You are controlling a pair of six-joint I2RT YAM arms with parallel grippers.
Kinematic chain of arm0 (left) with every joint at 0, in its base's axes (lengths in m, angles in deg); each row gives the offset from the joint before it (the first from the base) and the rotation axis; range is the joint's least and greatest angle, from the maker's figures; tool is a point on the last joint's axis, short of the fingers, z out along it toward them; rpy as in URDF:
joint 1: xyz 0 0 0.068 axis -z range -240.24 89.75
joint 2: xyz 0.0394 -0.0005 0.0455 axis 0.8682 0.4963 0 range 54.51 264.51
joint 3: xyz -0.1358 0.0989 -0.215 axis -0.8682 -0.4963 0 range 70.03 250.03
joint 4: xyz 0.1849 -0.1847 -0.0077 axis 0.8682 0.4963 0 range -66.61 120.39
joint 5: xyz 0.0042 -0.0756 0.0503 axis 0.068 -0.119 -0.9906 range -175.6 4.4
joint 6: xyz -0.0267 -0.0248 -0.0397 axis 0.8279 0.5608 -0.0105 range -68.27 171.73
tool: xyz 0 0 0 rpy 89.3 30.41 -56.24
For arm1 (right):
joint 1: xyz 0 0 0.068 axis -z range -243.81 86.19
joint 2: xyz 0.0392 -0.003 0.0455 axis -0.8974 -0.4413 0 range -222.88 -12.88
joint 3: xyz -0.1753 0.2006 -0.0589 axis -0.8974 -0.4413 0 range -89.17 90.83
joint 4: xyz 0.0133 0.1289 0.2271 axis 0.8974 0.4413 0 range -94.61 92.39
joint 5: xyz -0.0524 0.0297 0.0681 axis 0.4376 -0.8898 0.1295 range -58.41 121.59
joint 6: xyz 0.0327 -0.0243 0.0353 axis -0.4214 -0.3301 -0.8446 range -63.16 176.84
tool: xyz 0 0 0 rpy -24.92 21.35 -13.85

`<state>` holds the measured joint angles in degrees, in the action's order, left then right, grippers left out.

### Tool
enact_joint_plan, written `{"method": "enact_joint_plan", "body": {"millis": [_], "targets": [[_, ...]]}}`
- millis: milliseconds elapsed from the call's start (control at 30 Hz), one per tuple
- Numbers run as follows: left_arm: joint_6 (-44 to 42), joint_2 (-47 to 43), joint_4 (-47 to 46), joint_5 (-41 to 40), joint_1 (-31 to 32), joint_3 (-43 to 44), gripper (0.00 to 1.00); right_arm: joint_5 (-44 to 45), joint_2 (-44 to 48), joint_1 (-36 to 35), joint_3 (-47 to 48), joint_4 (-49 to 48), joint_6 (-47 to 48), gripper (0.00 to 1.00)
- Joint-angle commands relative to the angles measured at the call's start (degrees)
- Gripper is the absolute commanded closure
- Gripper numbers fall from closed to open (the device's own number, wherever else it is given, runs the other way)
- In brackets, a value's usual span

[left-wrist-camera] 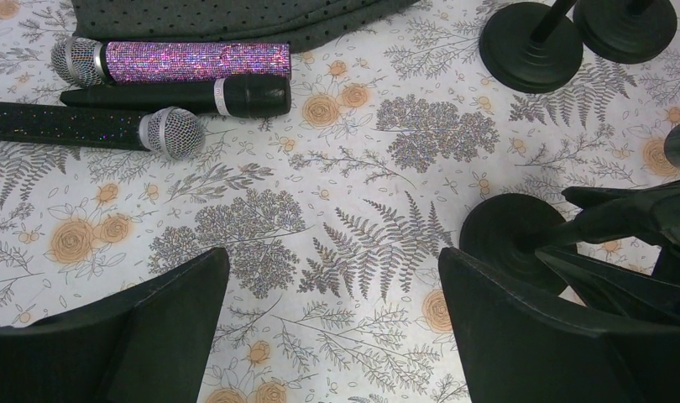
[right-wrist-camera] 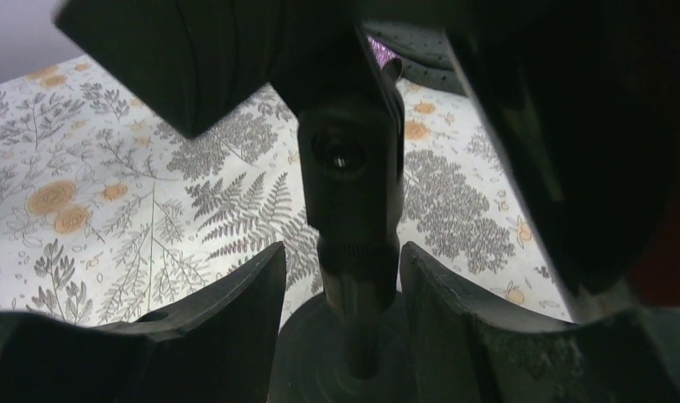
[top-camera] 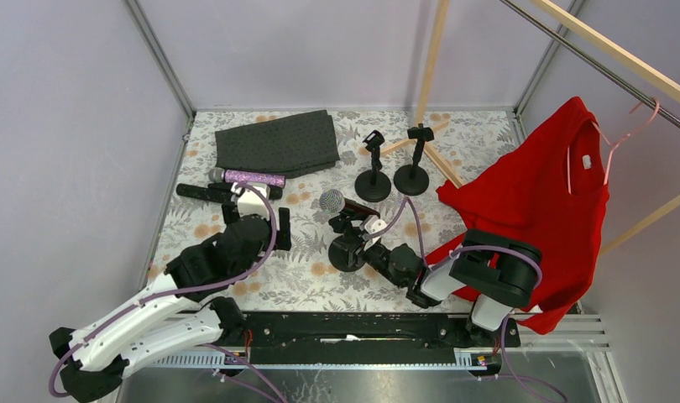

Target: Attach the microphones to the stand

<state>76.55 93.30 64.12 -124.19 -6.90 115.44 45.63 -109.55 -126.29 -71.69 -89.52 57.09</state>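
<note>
Mics (left-wrist-camera: 173, 132) first: three lie packed together at the back left, just in front of the grey cloth (top-camera: 278, 143). The purple one (left-wrist-camera: 194, 60) is nearest the cloth, with two black ones (left-wrist-camera: 185, 95) beside it. The fourth mic (top-camera: 332, 201) sits up on the near stand (top-camera: 347, 254), head pointing left.

Right gripper (right-wrist-camera: 343, 260) has its fingers either side of that stand's stem. They're really close, but a sliver of tablecloth (left-wrist-camera: 337, 168) shows on one side, so it's not actually pinching yet. Left gripper (left-wrist-camera: 332, 319) hangs spread wide over the tablecloth near the three loose ones. Two more stands (top-camera: 373, 183) are at the back.
</note>
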Motion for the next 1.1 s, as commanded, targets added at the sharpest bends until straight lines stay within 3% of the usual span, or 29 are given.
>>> {"method": "enact_joint_plan", "body": {"millis": [0,167,733,900,1067], "targets": [[-1.03,0.61,-2.37,-1.06,0.13,1.09,0.01,1.56,-0.53,-0.45,2.76,-13.23,2.85,0.42],[-1.35,1.26,-2.38,-0.79,0.23,1.21,0.01,2.82,-1.22,-0.45,3.82,-13.21,3.31,0.49],[-1.81,1.86,-3.09,-0.41,0.18,0.76,0.01,11.8,3.79,-0.32,-1.26,-13.15,11.41,1.0],[-2.23,2.84,-3.21,-0.26,0.24,0.82,0.01,14.63,6.3,1.13,-4.14,-13.12,14.68,1.0],[-2.23,2.99,-3.28,-0.17,0.18,0.74,0.01,14.74,12.36,8.46,-7.69,-9.64,12.29,1.0]]}}
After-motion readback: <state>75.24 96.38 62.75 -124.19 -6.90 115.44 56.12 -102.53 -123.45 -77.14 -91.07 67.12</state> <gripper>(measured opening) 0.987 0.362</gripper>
